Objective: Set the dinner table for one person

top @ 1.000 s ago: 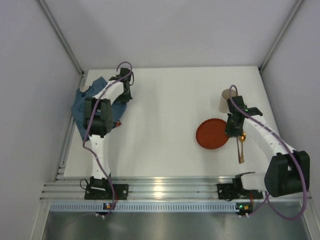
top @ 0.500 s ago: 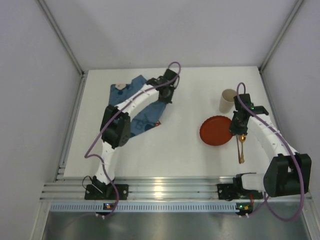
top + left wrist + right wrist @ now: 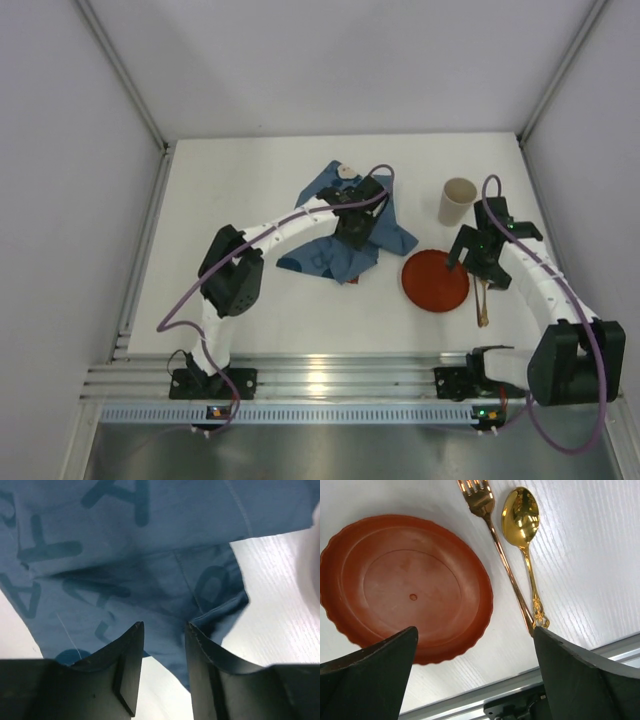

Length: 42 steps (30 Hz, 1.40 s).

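Dinner table [image 3: 260, 180]: white top, filling the work area in front of both arms, its longer side apparently running left to right; it lies directly beneath both sets of fingers. Placemat [image 3: 125, 580]: blue, letter-printed, crumpled and folded near the table's middle, not spread flat. Left gripper [image 3: 162, 630]: held just over the placemat, fingers a little apart, with no cloth seen clamped between them. Plate [image 3: 405, 585]: red, right of the placemat. Fork [image 3: 495, 550] and spoon [image 3: 520, 515]: gold, laid side by side just right of the plate, handles toward the near edge. Cup [image 3: 457, 201]: beige, upright, beyond the plate. Right gripper [image 3: 475, 630]: over the plate's right rim and the cutlery, fingers spread wide, nothing held. The left arm is judged nearer for flattening the placemat.
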Each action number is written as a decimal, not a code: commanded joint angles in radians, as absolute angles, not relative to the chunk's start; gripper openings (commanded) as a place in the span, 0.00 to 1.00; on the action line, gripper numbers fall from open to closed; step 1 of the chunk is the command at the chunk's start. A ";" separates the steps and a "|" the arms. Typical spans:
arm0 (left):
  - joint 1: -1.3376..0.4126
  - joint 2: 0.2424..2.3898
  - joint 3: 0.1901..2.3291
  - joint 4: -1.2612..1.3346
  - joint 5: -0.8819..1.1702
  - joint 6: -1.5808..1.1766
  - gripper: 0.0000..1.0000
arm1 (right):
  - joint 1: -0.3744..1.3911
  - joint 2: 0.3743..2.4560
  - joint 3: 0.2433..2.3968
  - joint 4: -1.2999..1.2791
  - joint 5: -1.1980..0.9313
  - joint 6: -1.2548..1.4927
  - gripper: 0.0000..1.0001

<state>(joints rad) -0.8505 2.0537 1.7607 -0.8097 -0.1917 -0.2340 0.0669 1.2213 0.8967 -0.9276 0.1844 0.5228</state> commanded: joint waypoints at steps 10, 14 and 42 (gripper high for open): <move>-0.844 1.787 1.730 -0.836 -0.273 -0.452 0.69 | 0.035 1.172 0.974 -0.924 -0.053 0.512 0.99; -0.725 1.683 1.539 -0.807 -0.293 -0.508 0.71 | 0.147 1.170 1.002 -0.821 -0.262 0.592 0.98; -0.245 1.614 0.963 -0.446 0.236 -0.739 0.65 | 0.445 1.660 1.045 -0.569 -0.330 0.787 0.83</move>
<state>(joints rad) -0.2386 1.5780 0.9371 -0.5091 0.1925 -0.7147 0.4423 1.6421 0.9977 -0.5953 -0.3237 0.7940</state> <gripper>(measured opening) 0.649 0.838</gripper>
